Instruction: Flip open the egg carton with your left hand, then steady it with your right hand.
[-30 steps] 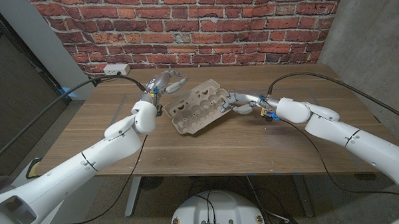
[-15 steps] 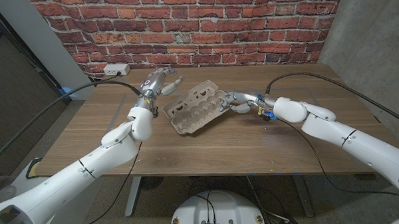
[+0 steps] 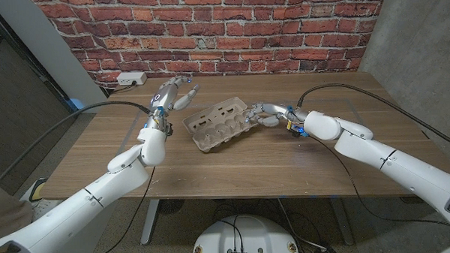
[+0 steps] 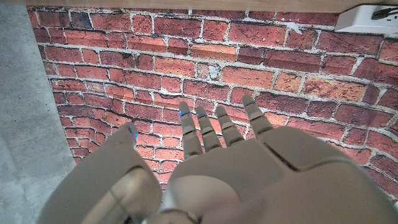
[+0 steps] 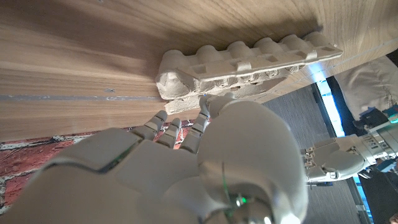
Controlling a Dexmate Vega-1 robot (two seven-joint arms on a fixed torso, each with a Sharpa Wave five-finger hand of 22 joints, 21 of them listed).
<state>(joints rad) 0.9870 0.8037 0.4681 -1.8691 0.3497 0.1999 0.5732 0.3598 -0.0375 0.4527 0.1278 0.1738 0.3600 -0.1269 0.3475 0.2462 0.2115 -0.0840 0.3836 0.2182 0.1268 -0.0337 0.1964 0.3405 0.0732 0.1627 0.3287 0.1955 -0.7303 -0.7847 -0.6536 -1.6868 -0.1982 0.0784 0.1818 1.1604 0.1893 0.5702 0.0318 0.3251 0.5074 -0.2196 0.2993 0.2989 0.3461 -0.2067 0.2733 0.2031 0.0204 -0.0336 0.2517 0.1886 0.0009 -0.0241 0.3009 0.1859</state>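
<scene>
Carton: egg carton [image 3: 219, 124] lies open on the bench [image 3: 234, 164], cups facing up, between your two robot hands. In the right wrist view [image 5: 249, 59] you see it side-on, moulded cups in a row.
Left robot hand: your left robot hand [image 3: 173, 92] is raised off to the carton's far-left side, apart from it, touching nothing. Fingers are spread and straight, reaching toward the brick wall [image 3: 229, 29]. The left wrist view [image 4: 230, 155] shows the same: fingers [image 4: 221, 127] fanned out against brick, palm holding nothing.
Right robot hand: your right robot hand [image 3: 268, 114] sits at the carton's right end, fingers against its edge. In the right wrist view [image 5: 205, 149] the fingertips [image 5: 205, 106] meet the carton's rim. You can't tell from either view whether they pinch the cardboard or just press on it.
Carton relative to hands: just beside the right robot hand, touching it; near the left robot hand with a clear gap.
Power strip: white power strip [image 3: 132, 78] lies at the bench's back edge, beyond the left robot hand, by the wall.
Cables: black cables [image 3: 344, 88] run along both arms.
</scene>
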